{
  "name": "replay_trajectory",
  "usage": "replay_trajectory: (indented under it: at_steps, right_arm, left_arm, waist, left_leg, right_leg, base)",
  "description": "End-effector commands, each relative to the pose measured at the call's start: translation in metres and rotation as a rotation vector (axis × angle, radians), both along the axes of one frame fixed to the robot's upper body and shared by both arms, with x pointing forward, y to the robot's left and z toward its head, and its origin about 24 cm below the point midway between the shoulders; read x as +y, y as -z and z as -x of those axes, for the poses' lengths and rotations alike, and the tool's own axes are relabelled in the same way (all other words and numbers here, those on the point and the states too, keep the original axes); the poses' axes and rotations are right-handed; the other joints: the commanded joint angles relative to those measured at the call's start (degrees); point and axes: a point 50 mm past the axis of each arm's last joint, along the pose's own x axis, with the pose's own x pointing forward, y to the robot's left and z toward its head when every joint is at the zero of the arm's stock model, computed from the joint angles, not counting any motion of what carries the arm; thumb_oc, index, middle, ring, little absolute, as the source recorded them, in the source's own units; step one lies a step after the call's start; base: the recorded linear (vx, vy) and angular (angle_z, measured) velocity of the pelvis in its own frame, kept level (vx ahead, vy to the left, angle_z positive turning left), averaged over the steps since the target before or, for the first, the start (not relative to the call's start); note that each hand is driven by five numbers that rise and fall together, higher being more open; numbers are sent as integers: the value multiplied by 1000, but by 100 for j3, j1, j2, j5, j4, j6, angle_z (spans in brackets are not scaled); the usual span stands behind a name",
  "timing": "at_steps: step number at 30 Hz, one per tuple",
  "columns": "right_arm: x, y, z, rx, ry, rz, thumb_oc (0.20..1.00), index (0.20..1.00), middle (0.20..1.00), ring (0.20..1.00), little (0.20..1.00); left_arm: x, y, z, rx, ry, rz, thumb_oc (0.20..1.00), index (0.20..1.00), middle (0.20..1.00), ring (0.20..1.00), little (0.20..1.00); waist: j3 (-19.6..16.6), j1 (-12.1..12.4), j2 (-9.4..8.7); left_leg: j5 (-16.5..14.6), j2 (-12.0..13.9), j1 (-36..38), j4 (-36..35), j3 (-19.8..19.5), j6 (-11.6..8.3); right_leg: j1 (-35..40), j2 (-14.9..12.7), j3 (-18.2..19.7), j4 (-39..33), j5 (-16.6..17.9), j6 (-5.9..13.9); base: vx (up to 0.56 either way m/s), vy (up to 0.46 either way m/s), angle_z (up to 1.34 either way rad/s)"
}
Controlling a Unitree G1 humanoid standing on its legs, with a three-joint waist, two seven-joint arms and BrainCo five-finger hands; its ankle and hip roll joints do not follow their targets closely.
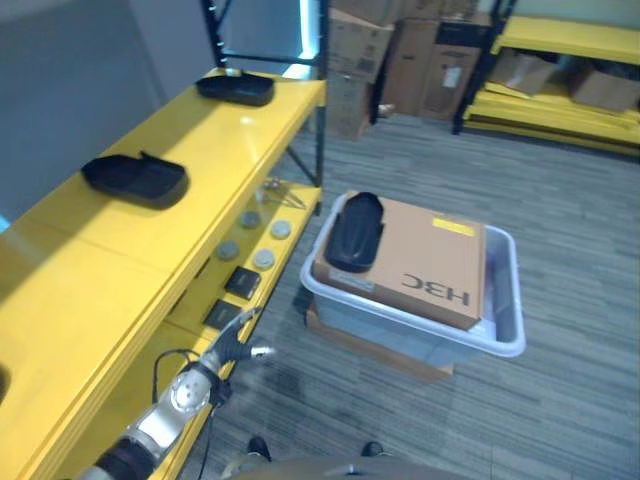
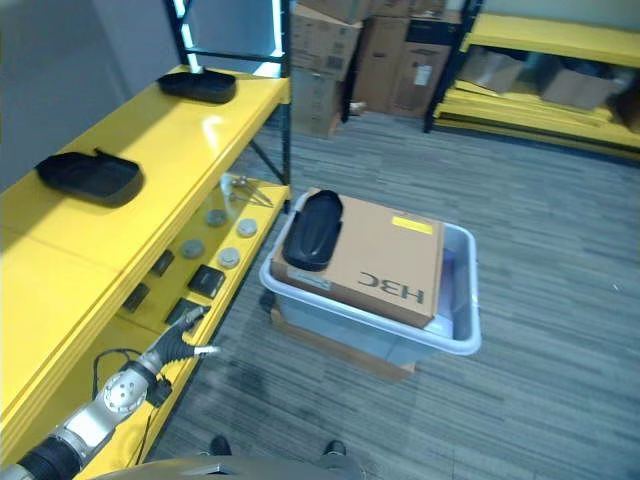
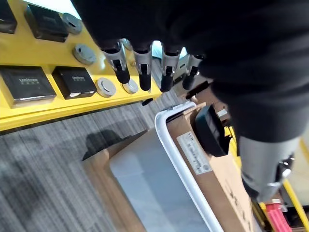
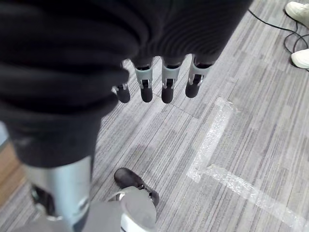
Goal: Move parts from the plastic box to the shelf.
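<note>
Left hand (image 1: 232, 345) spread, empty, beside lower shelf (image 1: 262, 232). Right hand (image 4: 159, 82) relaxed, empty, above floor. Black part (image 1: 355, 231) rests on cardboard box (image 1: 430, 262) in plastic box (image 1: 505, 330).

- Bright, even indoor light from above.
- Pale glare on the yellow shelf (image 1: 150, 230) top.
- A bright strip light (image 1: 305, 30) glows on the shelf post.
- A soft shadow on the carpet (image 3: 48, 159) beside the box (image 3: 174, 145).
- The nearest dark hand cover in both wrist views is blurred.

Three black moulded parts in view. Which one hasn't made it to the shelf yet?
The black oval part lying on the brown cardboard box inside the grey plastic box. The other two black parts already sit on the yellow shelf's top board.
</note>
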Motion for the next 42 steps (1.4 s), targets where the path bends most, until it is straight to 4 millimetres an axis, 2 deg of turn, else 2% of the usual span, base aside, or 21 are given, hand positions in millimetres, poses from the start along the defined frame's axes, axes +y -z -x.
replay_trajectory:
  at_steps: [1,7,8,12,13,14,15,18,19,20,21,25,26,27,28,29,31,34,36,39,42]
  right_arm:
    - [8,3,9,54,-39,5,1000,1000,1000,1000,1000]
    - [3,2,17,58,7,11,1000,1000,1000,1000,1000]
    - [-1,0,13,24,55,13,1000,1000,1000,1000,1000]
    - [-8,-3,0,-68,151,13,1000,1000,1000,1000,1000]
    - [-13,-6,-12,-142,205,21,1000,1000,1000,1000,1000]
    - [-16,-9,-20,-197,245,24,1000,1000,1000,1000,1000]
    - [-23,-13,-31,-278,308,21,1000,1000,1000,1000,1000]
    - [-39,-32,-72,-554,469,21,1000,1000,1000,1000,1000]
    - [-49,-54,-108,-752,537,43,1000,1000,1000,1000,1000]
    - [-50,-58,-111,-785,543,48,1000,1000,1000,1000,1000]
    - [-57,-91,-144,-982,551,75,1000,1000,1000,1000,1000]
    - [-58,-97,-148,-1017,549,86,1000,1000,1000,1000,1000]
    - [-63,-116,-159,-1109,543,100,1000,1000,1000,1000,1000]
    - [-68,-222,-193,-1577,467,226,1000,1000,1000,1000,1000]
    - [-65,-272,-193,-1781,406,314,1000,1000,1000,1000,1000]
    - [-64,-297,-194,-1860,381,338,1000,1000,1000,1000,1000]
    - [-59,-334,-195,-1977,330,366,1000,1000,1000,1000,1000]
    - [-55,-362,-199,-2037,267,403,1000,1000,1000,1000,1000]
    - [-54,-369,-202,-2036,241,426,1000,1000,1000,1000,1000]
    - [-55,-365,-219,-1979,254,409,1000,1000,1000,1000,1000]
    - [-54,-363,-232,-1983,281,392,1000,1000,1000,1000,1000]
  left_arm:
    - [0,-29,-27,-168,-54,2,1000,1000,1000,1000,1000]
    - [17,17,-8,-36,-212,-175,1000,1000,1000,1000,1000]
    - [26,36,3,39,-285,-245,1000,1000,1000,1000,1000]
    - [44,63,28,190,-424,-323,1000,1000,1000,1000,1000]
    - [52,76,47,266,-478,-353,1000,1000,1000,1000,1000]
    - [57,81,57,298,-492,-371,1000,1000,1000,1000,1000]
    - [59,87,69,334,-503,-393,1000,1000,1000,1000,1000]
    - [69,94,91,390,-513,-434,1000,1000,1000,1000,1000]
    - [73,95,100,401,-518,-443,1000,1000,1000,1000,1000]
    - [73,95,102,401,-518,-444,1000,1000,1000,1000,1000]
    - [76,94,108,393,-535,-440,1000,1000,1000,1000,1000]
    - [77,94,109,392,-538,-438,1000,1000,1000,1000,1000]
    - [78,93,111,387,-549,-432,1000,1000,1000,1000,1000]
    - [85,90,124,376,-597,-398,1000,1000,1000,1000,1000]
    - [88,89,130,376,-596,-413,1000,1000,1000,1000,1000]
    - [90,89,133,383,-604,-416,1000,1000,1000,1000,1000]
    - [91,90,137,405,-622,-422,1000,1000,1000,1000,1000]
    - [93,92,144,428,-616,-437,1000,1000,1000,1000,1000]
    - [92,93,147,435,-615,-443,1000,1000,1000,1000,1000]
    - [90,93,153,434,-604,-442,1000,1000,1000,1000,1000]
    - [93,90,147,403,-593,-426,1000,1000,1000,1000,1000]
  waist:
    - [181,-65,-238]
    - [251,-139,-308]
    - [339,-157,-316]
    - [447,-167,-282]
    - [504,-133,-250]
    - [529,-111,-230]
    - [573,-87,-193]
    - [575,-101,-214]
    - [531,-131,-224]
    - [525,-133,-224]
    - [521,-165,-239]
    - [514,-168,-237]
    - [514,-187,-233]
    - [504,-225,-219]
    - [494,-200,-227]
    - [482,-183,-235]
    - [456,-128,-235]
    - [424,-24,-243]
    - [428,37,-246]
    - [485,237,-217]
    - [638,427,-157]
  left_leg:
    - [-649,-368,-51,289,-33,193]
    - [-515,84,-181,603,32,-103]
    - [-485,265,-364,968,43,-197]
    - [-365,422,-551,1360,-36,-276]
    - [-293,414,-597,1403,-156,-291]
    - [-247,386,-601,1329,-224,-292]
    - [-53,403,-625,1229,-305,-353]
    - [-230,295,-396,870,-360,-273]
    - [-271,214,-262,649,-427,-266]
    - [-270,204,-244,624,-435,-265]
    - [-173,139,-266,538,-405,-214]
    - [-168,129,-256,518,-405,-213]
    - [-176,102,-230,484,-405,-207]
    - [-230,-26,-162,387,-463,-133]
    - [-247,-70,-118,330,-488,-107]
    - [-254,-91,-94,293,-492,-99]
    - [-265,-126,-52,234,-506,-86]
    - [-266,-156,-58,197,-554,-81]
    - [-263,-168,-83,198,-579,-76]
    - [-252,-213,-264,251,-744,-59]
    - [-264,-280,-496,354,-922,-27]
  right_leg:
    - [393,-418,14,-767,426,632]
    - [452,-199,-140,-803,364,426]
    - [443,-166,-203,-783,341,344]
    - [406,-116,-209,-728,283,241]
    - [403,-89,-173,-700,258,215]
    - [411,-71,-142,-694,252,212]
    - [459,-40,-97,-729,245,212]
    - [517,-132,-52,-684,225,245]
    - [483,-160,-15,-670,227,273]
    - [480,-163,-10,-666,225,278]
    - [378,-215,-61,-627,294,251]
    - [375,-220,-63,-624,293,255]
    - [371,-228,-64,-627,299,270]
    - [382,-262,-40,-636,315,329]
    - [420,-271,-44,-636,310,368]
    - [443,-274,-44,-645,305,385]
    - [486,-282,-47,-659,298,413]
    - [495,-304,-67,-656,294,435]
    - [485,-322,-90,-642,294,443]
    - [365,-390,-139,-544,276,449]
    - [211,-454,-169,-420,250,439]
  base:
    - [-8,-321,8]
    - [-12,-248,8]
    - [-60,-276,16]
    - [-26,-116,0]
    - [11,-43,-11]
    - [47,-16,1]
    - [81,24,1]
    - [100,54,-3]
    - [74,55,-12]
    - [-15,59,-18]
    - [-52,37,-9]
    - [-11,13,2]
    - [81,102,16]
    - [132,144,14]
    - [153,145,15]
    - [117,81,-1]
    - [107,59,-28]
    - [78,45,-8]
    - [63,48,5]
    - [30,81,3]
    - [-60,77,21]
